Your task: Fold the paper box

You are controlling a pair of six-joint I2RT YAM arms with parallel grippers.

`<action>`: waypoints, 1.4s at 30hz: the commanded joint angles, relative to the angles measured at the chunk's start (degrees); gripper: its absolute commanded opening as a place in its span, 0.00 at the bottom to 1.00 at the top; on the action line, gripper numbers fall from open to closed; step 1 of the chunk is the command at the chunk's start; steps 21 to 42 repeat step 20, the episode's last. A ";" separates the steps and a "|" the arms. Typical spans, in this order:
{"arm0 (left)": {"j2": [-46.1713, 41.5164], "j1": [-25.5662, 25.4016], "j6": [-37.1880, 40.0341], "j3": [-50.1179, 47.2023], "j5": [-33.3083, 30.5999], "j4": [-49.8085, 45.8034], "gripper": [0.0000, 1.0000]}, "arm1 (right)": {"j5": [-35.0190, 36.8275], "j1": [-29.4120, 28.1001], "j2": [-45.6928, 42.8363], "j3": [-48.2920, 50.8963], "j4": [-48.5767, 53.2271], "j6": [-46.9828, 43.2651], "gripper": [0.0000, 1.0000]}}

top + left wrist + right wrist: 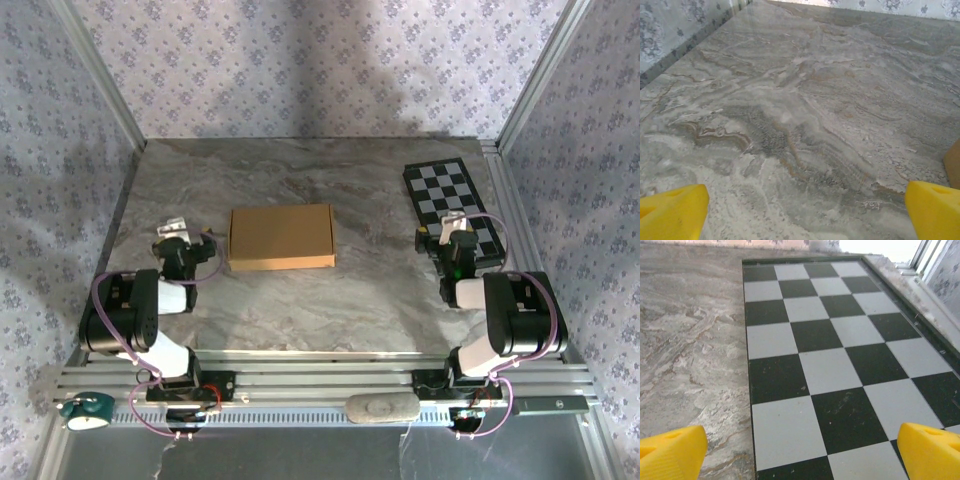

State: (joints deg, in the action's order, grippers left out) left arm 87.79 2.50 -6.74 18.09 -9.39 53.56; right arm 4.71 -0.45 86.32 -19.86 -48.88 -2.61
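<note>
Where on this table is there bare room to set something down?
The table is bare between the paper box and the checkerboard, behind the box to the far wall, and in front of it. Crowded at the right edge, where the right pincer hangs over the checkerboard.

The flat tan cardboard paper box (281, 237) is lying on the grey marble-patterned table (300, 310), slightly left of centre. The black-and-white square-patterned checkerboard mat (455, 205) is lying at the far right, well apart from the box. The left gripper (173, 230) is sitting just left of the box, apart from it. The right gripper (452, 226) is hanging over the mat's near end.
</note>
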 commanded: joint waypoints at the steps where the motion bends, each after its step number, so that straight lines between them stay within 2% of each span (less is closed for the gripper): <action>1: 0.19 -1.72 3.10 4.07 0.59 -3.91 1.00 | -4.00 2.66 0.69 -2.82 3.75 1.01 0.99; 20: -0.05 -1.89 3.28 4.41 0.60 -4.78 1.00 | -1.24 1.50 0.51 -2.55 3.22 0.59 0.99; 42: -0.05 -1.89 3.28 4.41 0.60 -4.78 1.00 | -1.24 1.50 0.51 -2.55 3.22 0.59 0.99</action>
